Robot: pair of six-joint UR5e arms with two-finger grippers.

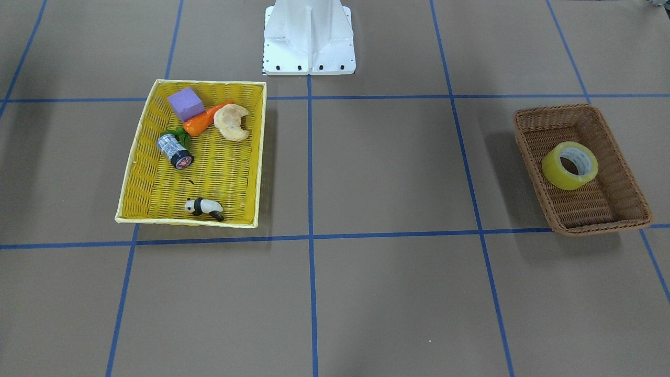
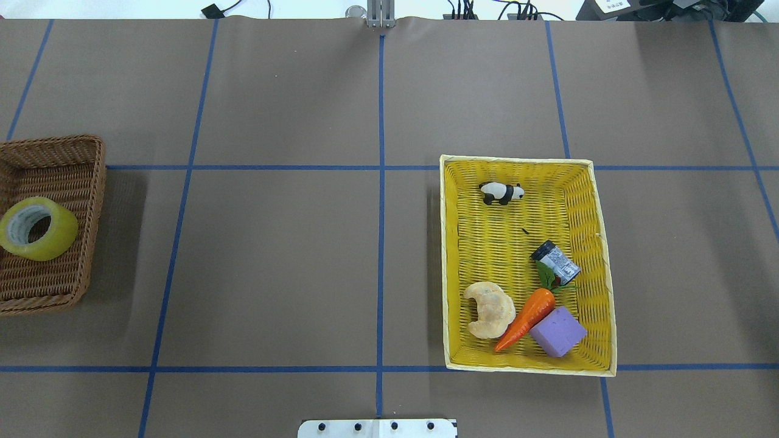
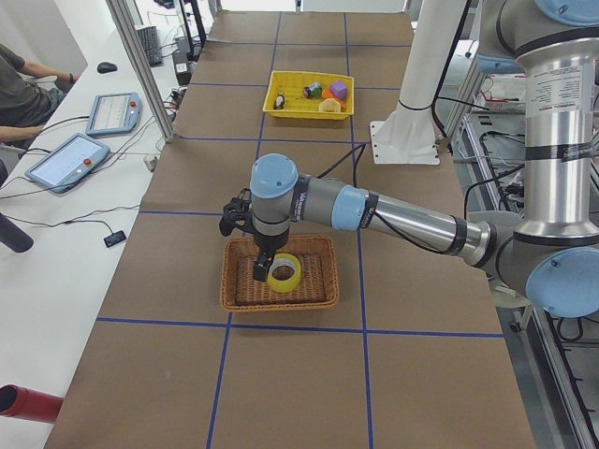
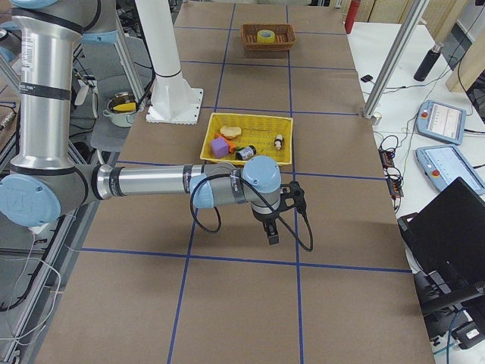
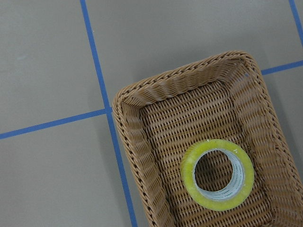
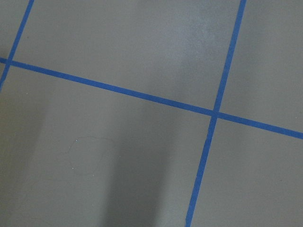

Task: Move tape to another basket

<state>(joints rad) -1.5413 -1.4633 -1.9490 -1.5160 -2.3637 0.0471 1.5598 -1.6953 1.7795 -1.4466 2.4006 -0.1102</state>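
A: The left gripper (image 3: 265, 272)?
B: Pointing down over the basket (image 5: 156, 87), its arm stretched low and level across the table; I cannot tell whether the jaws are parted or closed.
A: The right gripper (image 4: 273, 237)?
B: Same pose, over bare table near the yellow tray (image 1: 135, 167); its grip is equally unreadable.
A: Counts?
B: 1 tape (image 1: 569, 165), lying inside the basket at the table's left end; 1 tray holding 5 things: purple block (image 1: 185, 103), carrot (image 1: 201, 121), croissant (image 1: 233, 122), cylinder (image 1: 174, 151), panda (image 1: 204, 207).
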